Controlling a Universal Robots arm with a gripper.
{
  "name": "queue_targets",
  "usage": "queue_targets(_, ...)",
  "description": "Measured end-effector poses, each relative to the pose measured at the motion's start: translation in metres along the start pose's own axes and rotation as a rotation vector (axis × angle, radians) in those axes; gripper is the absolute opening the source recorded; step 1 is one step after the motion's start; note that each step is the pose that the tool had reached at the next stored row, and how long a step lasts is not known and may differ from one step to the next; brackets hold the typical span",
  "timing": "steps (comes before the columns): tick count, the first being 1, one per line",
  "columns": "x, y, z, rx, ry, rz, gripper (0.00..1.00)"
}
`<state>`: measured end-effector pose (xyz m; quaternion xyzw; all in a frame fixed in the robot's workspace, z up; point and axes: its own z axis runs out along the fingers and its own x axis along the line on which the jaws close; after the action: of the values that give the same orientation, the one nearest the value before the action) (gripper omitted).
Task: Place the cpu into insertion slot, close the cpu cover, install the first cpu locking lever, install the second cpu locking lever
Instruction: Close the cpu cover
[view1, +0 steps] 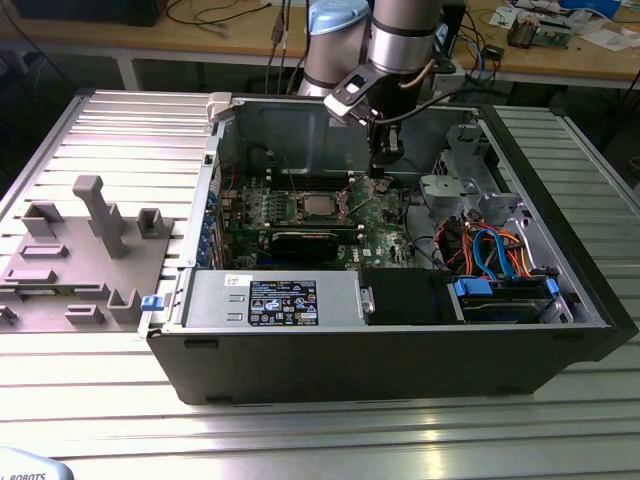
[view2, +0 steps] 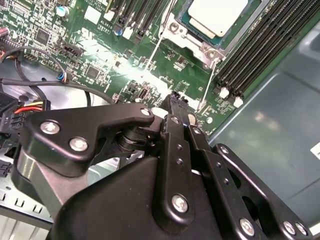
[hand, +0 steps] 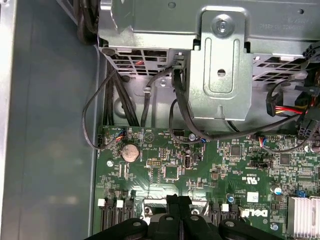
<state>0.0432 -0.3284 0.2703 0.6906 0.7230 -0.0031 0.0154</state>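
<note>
Tool (view2: 176, 98) clenched, fingers (hand: 172, 204) pressed together, nothing visible between them. Tip is down by the green motherboard (hand: 210, 165), just beside the insertion slot (view2: 175, 27), on the exterior view's right of it. Cpu (view2: 217, 14) sits in the slot, silvery face up. Two thin wire levers (view2: 156, 47) stick out away from the slot. Open computer case (view1: 400, 350) lies on the worktop (view1: 100, 130).
</note>
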Motion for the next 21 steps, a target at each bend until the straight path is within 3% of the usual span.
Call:
queue_targets(17, -0.0005, 0.0144, 0.0036, 0.0026, 0.0002, 0.0, 0.11)
queue_targets(21, -0.0004, 0.0157, 0.0072, 0.0037, 0.0002, 0.0, 0.11)
